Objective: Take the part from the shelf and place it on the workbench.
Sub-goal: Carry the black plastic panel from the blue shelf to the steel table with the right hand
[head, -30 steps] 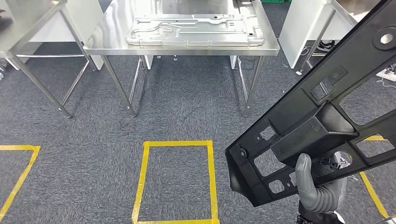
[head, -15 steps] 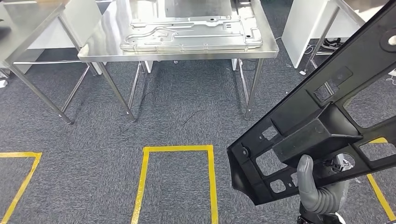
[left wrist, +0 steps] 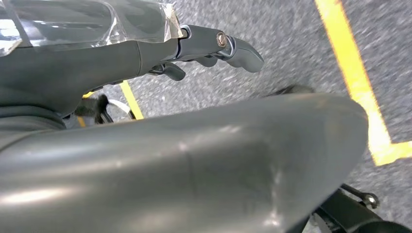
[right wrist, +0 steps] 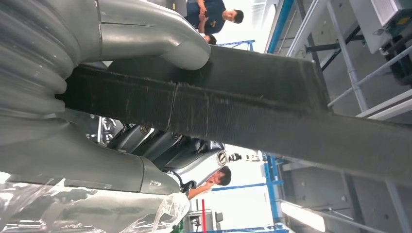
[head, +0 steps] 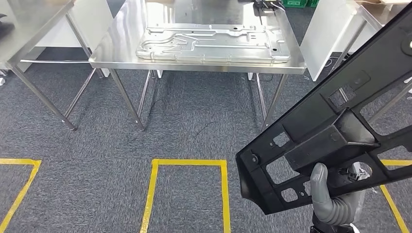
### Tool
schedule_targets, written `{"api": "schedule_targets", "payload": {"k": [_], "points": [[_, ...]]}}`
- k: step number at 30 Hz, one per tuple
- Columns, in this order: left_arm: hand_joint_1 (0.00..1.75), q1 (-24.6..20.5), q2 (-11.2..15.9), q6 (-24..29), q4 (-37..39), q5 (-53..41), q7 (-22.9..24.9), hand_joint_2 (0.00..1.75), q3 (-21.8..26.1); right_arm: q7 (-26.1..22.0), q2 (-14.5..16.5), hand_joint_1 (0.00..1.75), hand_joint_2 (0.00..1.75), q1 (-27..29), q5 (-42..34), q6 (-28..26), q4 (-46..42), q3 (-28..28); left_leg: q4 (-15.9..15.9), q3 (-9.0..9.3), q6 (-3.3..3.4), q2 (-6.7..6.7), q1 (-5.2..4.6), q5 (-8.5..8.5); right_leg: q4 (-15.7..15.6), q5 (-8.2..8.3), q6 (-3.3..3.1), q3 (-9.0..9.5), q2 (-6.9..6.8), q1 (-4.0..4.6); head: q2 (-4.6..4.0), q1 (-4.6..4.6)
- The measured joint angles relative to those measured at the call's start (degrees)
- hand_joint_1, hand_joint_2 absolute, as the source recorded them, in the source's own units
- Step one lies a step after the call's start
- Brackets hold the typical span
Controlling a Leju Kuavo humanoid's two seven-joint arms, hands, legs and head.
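A large black frame-shaped part (head: 335,131) with several cut-outs fills the right of the head view, tilted up to the right. My right hand (head: 330,199) grips its lower bar, thumb up over the front. In the right wrist view the thumb (right wrist: 145,36) lies over the part's black bar (right wrist: 252,107), with darker fingers beneath it. The workbench (head: 116,48), a stainless steel table, stands ahead across the grey carpet. My left hand (left wrist: 209,43) hangs over the floor, fingers loose, holding nothing.
A silver stamped metal plate (head: 209,41) covers much of the workbench top. A second steel table (head: 29,24) stands at the left and white panels (head: 323,43) at the right. Yellow tape boxes (head: 189,162) mark the carpet. People (right wrist: 214,14) stand behind.
The whole scene has shifted, so the camera has moved: the workbench now sits further right and slightly lower. The black part stays gripped in my right hand.
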Motion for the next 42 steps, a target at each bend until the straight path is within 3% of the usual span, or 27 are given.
{"api": "schedule_targets", "payload": {"k": [2, 3, 4, 7, 8, 10, 12, 14, 15, 16, 17, 19, 20, 22, 23, 25, 27, 29, 30, 31, 33, 34, 35, 37, 39, 41, 42], "points": [[0.00, 0.00, -0.08, 0.01, 0.01, 0.00, -0.04, 0.00, 0.00, -0.04, 0.00, 1.75, 1.75, 0.05, 0.05, 0.00, 0.01, -0.01, -0.02, 1.92, -0.22, 0.01, -0.17, -1.69, -7.69, 6.77, -1.14, 1.54, 0.04, 0.40, -0.01, -0.12], [0.00, -0.09, -0.14, 0.01, 0.01, 0.01, -0.09, 0.00, 0.01, -0.04, 0.03, 1.75, 1.75, 0.04, 0.07, 0.00, -0.02, 0.00, -0.03, 2.54, -0.45, 0.01, -0.26, -2.49, -10.50, 9.29, -1.62, 2.22, 0.07, 0.62, -0.01, -0.17], [0.00, -0.20, -0.21, 0.02, 0.01, 0.02, -0.15, 0.00, 0.01, -0.06, 0.04, 1.75, 1.75, 0.00, 0.13, 0.00, -0.07, -0.01, -0.23, 2.86, -0.77, 0.01, -0.22, -3.16, -11.68, 10.43, -2.07, 2.52, 0.13, 0.85, -0.01, -0.23], [0.00, -0.50, -0.29, 0.01, 0.00, 0.01, -0.29, 0.00, 0.00, -0.13, 0.08, 1.75, 1.75, -0.24, 0.36, 0.01, -0.35, -0.03, 0.69, 3.46, -1.74, 0.07, -0.10, -3.59, -12.27, 9.49, -3.04, 3.55, 0.28, 0.89, 0.00, -0.16], [0.00, -0.54, -0.31, 0.00, 0.00, 0.00, -0.31, 0.00, 0.00, -0.16, 0.09, 1.75, 1.75, -0.27, 0.43, 0.01, -0.43, -0.03, 2.80, 2.74, -2.06, 0.12, -0.06, -3.48, -12.57, 9.18, -3.37, 4.22, 0.20, 0.69, 0.00, -0.17], [0.00, -0.58, -0.34, 0.01, 0.00, 0.00, -0.32, 0.00, 0.00, -0.22, 0.09, 1.75, 1.75, -0.33, 0.62, 0.03, -0.55, -0.01, 10.52, -1.97, -3.06, 0.22, 0.51, -4.57, -12.88, 8.28, -3.57, 5.65, 0.07, 0.33, 0.00, -0.19], [0.00, -0.44, -0.36, 0.01, 0.00, 0.00, -0.33, 0.00, 0.00, -0.24, 0.09, 1.75, 1.75, -0.35, 0.81, 0.04, -0.61, 0.01, 18.45, -8.18, -4.09, 0.29, 1.30, -7.84, -12.93, 6.96, -3.35, 7.01, 0.03, 0.04, 0.00, -0.22], [0.00, -0.16, -0.35, 0.01, 0.00, -0.01, -0.33, 0.00, 0.00, -0.24, 0.09, 1.75, 1.75, -0.32, 0.93, 0.04, -0.61, 0.03, 20.01, -11.79, -4.74, 0.36, 1.88, -10.33, -12.94, 5.47, -2.86, 8.80, 0.12, -0.45, 0.00, -0.23], [0.00, -0.07, -0.34, 0.00, 0.00, -0.02, -0.33, 0.00, 0.00, -0.25, 0.09, 1.75, 1.75, -0.31, 1.00, 0.04, -0.61, 0.04, 18.08, -12.37, -5.06, 0.41, 2.16, -9.65, -12.94, 4.65, -2.56, 9.89, 0.15, -0.79, 0.00, -0.24], [0.00, 0.01, -0.34, 0.00, 0.00, -0.04, -0.33, 0.00, -0.01, -0.28, 0.09, 1.75, 1.75, -0.32, 1.08, 0.04, -0.61, 0.05, 14.76, -12.38, -5.42, 0.51, 2.46, -7.03, -12.95, 3.79, -2.19, 11.03, 0.18, -1.09, 0.00, -0.25], [0.00, 0.13, -0.36, -0.05, 0.00, -0.05, -0.33, 0.00, -0.01, -0.32, 0.09, 1.75, 1.75, -0.31, 1.21, 0.04, -0.61, 0.06, 10.84, -12.33, -5.74, 0.74, 2.75, -2.81, -12.89, 2.92, -1.74, 12.09, 0.22, -1.28, -0.01, -0.28], [0.00, 0.36, -0.37, -0.14, 0.00, -0.08, -0.30, 0.00, -0.03, -0.40, 0.09, 1.75, 1.75, -0.34, 1.48, 0.04, -0.62, 0.10, 5.93, -12.06, -5.50, 1.31, 2.90, 3.94, -12.98, 1.33, -0.72, 13.48, 0.41, -1.31, -0.01, -0.33], [0.00, 0.42, -0.37, -0.19, 0.00, -0.11, -0.28, 0.00, -0.04, -0.43, 0.10, 1.75, 1.75, -0.33, 1.59, 0.04, -0.64, 0.10, 5.17, -11.99, -5.01, 1.51, 2.85, 5.33, -13.06, 0.90, -0.18, 13.98, 0.49, -1.28, -0.01, -0.34], [0.00, 0.27, -0.32, -0.17, 0.01, -0.17, -0.26, 0.00, -0.04, -0.50, 0.11, 1.75, 1.75, -0.29, 1.82, 0.04, -0.72, 0.09, 5.19, -11.10, -3.79, 1.45, 2.76, 4.88, -12.72, 0.84, 0.62, 14.52, 0.49, -1.39, 0.00, -0.27], [0.00, 0.13, -0.31, -0.15, 0.01, -0.21, -0.28, 0.00, -0.04, -0.54, 0.11, 1.75, 1.75, -0.28, 1.96, 0.03, -0.73, 0.07, 5.01, -10.50, -3.25, 1.38, 2.80, 4.56, -11.05, 1.20, 0.79, 13.97, 0.44, -1.49, -0.01, -0.20], [0.00, -0.16, -0.30, -0.11, 0.02, -0.22, -0.28, 0.00, -0.04, -0.66, 0.13, 1.75, 1.75, -0.30, 2.29, 0.01, -0.77, 0.05, 4.74, -9.18, -2.36, 1.25, 2.69, 3.82, -4.38, 0.74, 0.74, 10.20, 0.33, -1.37, -0.01, -0.01], [0.00, -0.31, -0.31, -0.16, 0.02, -0.22, -0.29, 0.00, -0.05, -0.75, 0.15, 1.75, 1.75, -0.19, 2.65, 0.00, -0.81, 0.03, 4.64, -7.96, -1.75, 1.05, 2.32, 2.71, 3.28, -2.38, 0.47, 4.57, 0.31, -0.85, 0.00, 0.13], [0.00, -0.16, -0.31, -0.26, 0.01, -0.24, -0.31, 0.00, -0.09, -0.84, 0.16, 1.75, 1.75, 0.06, 3.16, 0.00, -0.84, 0.02, 4.63, -6.30, -1.37, 0.68, 1.83, 1.32, 5.81, -5.48, -0.05, 0.68, 0.32, -0.23, 0.00, 0.18], [0.00, -0.09, -0.31, -0.31, 0.01, -0.26, -0.32, 0.00, -0.11, -0.95, 0.20, 1.75, 1.75, 0.19, 3.54, 0.00, -0.85, -0.01, 4.62, -5.28, -1.25, 0.53, 1.58, 0.56, 4.45, -5.31, -0.48, -0.06, 0.32, 0.08, 0.00, 0.18], [0.00, -0.07, -0.31, -0.37, 0.01, -0.28, -0.36, 0.00, -0.14, -1.12, 0.24, 1.75, 1.75, 0.36, 4.01, 0.00, -0.85, -0.05, 4.61, -4.22, -1.17, 0.42, 1.36, -0.21, 1.59, -3.42, -1.02, -0.07, 0.32, 0.43, 0.00, 0.18], [0.00, -0.16, -0.36, -0.50, 0.00, -0.36, -0.45, 0.00, -0.19, -1.51, 0.40, 1.75, 1.75, 0.74, 5.27, -0.01, -0.87, -0.29, 4.57, -2.47, -1.29, 0.31, 0.97, -1.69, -5.41, 3.71, -2.33, 0.59, 0.37, 1.26, -0.01, 0.16], [0.00, -0.23, -0.39, -0.58, 0.00, -0.39, -0.48, 0.00, -0.22, -1.63, 0.49, 1.75, 1.75, 0.91, 5.85, -0.01, -0.91, -0.43, 4.42, -1.82, -1.53, 0.26, 0.78, -2.37, -7.68, 6.44, -2.86, 0.98, 0.45, 1.61, -0.01, 0.16], [0.00, -0.28, -0.43, -0.67, 0.00, -0.40, -0.50, 0.00, -0.26, -1.66, 0.61, 1.75, 1.75, 1.05, 6.29, -0.02, -1.01, -0.57, 4.23, -1.14, -1.80, 0.21, 0.59, -2.87, -9.02, 8.14, -3.28, 1.27, 0.56, 1.83, -0.01, 0.18], [0.00, -0.34, -0.46, -0.83, 0.00, -0.43, -0.53, 0.00, -0.33, -1.63, 0.91, 1.75, 1.75, 1.18, 6.50, -0.02, -1.31, -0.72, 4.55, -0.29, -2.31, 0.17, 0.39, -3.12, -9.66, 8.40, -3.71, 2.38, 0.75, 1.65, -0.01, 0.20], [0.00, -0.44, -0.45, -0.93, 0.00, -0.44, -0.57, 0.00, -0.44, -1.81, 1.23, 1.75, 1.75, 1.26, 6.11, -0.01, -1.57, -0.78, 7.84, -1.30, -2.83, 0.24, 0.46, -3.07, -10.10, 8.20, -4.18, 3.77, 0.82, 1.27, 0.00, 0.19], [0.00, -0.59, -0.46, -0.98, 0.00, -0.44, -0.60, 0.00, -0.61, -2.18, 1.44, 1.75, 1.75, 1.33, 5.53, 0.00, -1.75, -0.80, 14.74, -5.50, -3.68, 0.32, 0.85, -4.72, -10.17, 7.38, -4.54, 4.87, 0.99, 1.19, 0.00, 0.17], [0.00, -0.59, -0.46, -0.99, 0.00, -0.44, -0.61, 0.00, -0.68, -2.32, 1.51, 1.75, 1.75, 1.36, 5.26, 0.00, -1.81, -0.81, 18.40, -8.25, -4.12, 0.34, 1.10, -6.40, -10.17, 6.88, -4.59, 5.30, 1.21, 1.19, 0.00, 0.17]]}}
